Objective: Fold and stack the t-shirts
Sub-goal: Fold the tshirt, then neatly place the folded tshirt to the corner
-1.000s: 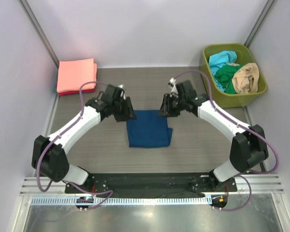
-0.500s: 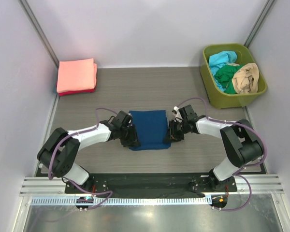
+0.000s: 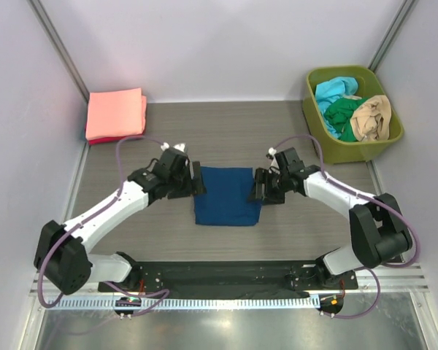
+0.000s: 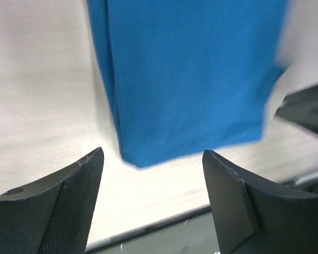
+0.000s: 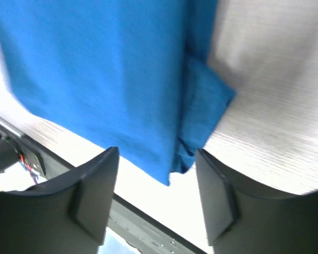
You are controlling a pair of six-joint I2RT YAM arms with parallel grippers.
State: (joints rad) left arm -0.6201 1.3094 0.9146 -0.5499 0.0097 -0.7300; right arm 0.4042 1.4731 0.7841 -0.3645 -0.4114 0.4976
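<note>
A navy blue t-shirt lies folded into a flat rectangle at the middle of the table; no print shows. It fills the top of the left wrist view and of the right wrist view. My left gripper is open and empty just off the shirt's left edge. My right gripper is open and empty just off its right edge. A folded salmon-pink t-shirt lies on a red one at the back left.
A lime-green bin at the back right holds crumpled cyan, green and tan t-shirts. Grey walls close in the table on the left, right and back. A black base plate runs along the near edge.
Both grippers have risen from low beside the shirt's near corners and moved back to its far side edges. The shirt's near edge now lies flatter and squarer.
</note>
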